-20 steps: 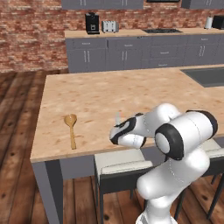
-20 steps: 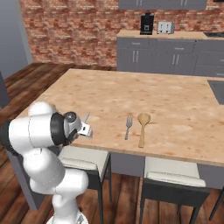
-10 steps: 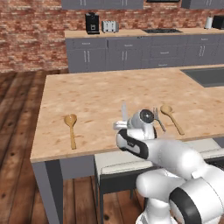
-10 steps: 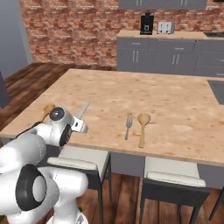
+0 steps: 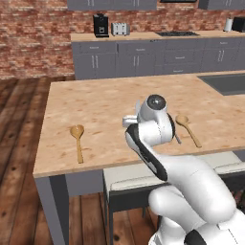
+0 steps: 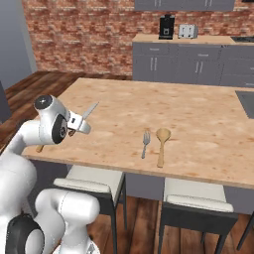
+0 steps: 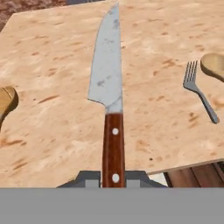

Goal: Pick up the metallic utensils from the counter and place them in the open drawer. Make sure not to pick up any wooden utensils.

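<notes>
1 knife (image 7: pixel 108 83) now carried clear of the counter (image 5: pixel 105 103), gripper (image 7: pixel 113 177) clamped on its brown handle, blade pointing forward over the worktop. Lifted higher than 1 second back, arm still over the worktop, apparently bound for the drawer. Silver blade mottled, handle dark brown with 2 pale rivets. Left lying near the near edge: fork (image 6: pixel 145 143) just beside 1 wooden spoon (image 6: pixel 161 145), second spoon (image 5: pixel 78 141) toward the left corner. Half the metal still to collect, by the look of it.
</notes>
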Tool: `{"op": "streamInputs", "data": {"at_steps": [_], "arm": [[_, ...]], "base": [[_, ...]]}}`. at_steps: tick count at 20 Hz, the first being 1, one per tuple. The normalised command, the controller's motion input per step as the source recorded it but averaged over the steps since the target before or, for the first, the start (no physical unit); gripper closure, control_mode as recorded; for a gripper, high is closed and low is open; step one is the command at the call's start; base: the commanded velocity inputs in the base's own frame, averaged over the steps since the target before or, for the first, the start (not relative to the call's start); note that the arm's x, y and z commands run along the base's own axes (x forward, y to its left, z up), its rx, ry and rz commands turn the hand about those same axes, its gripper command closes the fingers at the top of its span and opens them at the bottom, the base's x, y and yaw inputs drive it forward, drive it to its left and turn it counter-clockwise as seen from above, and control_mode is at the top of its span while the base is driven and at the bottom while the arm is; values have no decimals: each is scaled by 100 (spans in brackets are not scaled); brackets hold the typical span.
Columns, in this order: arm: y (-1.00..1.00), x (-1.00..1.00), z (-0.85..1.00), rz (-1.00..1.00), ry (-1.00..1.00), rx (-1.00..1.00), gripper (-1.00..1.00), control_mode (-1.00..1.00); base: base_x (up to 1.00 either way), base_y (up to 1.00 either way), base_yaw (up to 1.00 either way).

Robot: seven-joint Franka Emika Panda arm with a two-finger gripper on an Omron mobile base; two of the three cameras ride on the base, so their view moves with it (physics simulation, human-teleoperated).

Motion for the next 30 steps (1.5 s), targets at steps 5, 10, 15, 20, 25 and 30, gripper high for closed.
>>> {"op": "streamInputs", "data": {"at_steps": [5, 10, 15, 20, 25, 30], "arm": [[3, -80, 2, 1, 2, -1, 100, 100], [0, 0, 0, 0, 0, 0, 100, 100], [0, 0, 0, 0, 0, 0, 100, 100], [0, 0, 0, 0, 0, 0, 100, 100], [0, 0, 0, 0, 0, 0, 100, 100], [0, 0, 0, 0, 0, 0, 100, 100]], "base": [[-20, 11, 2], [-100, 95, 14], [-67, 100, 4], [-10, 100, 0], [23, 100, -3], [81, 100, -16]]}}
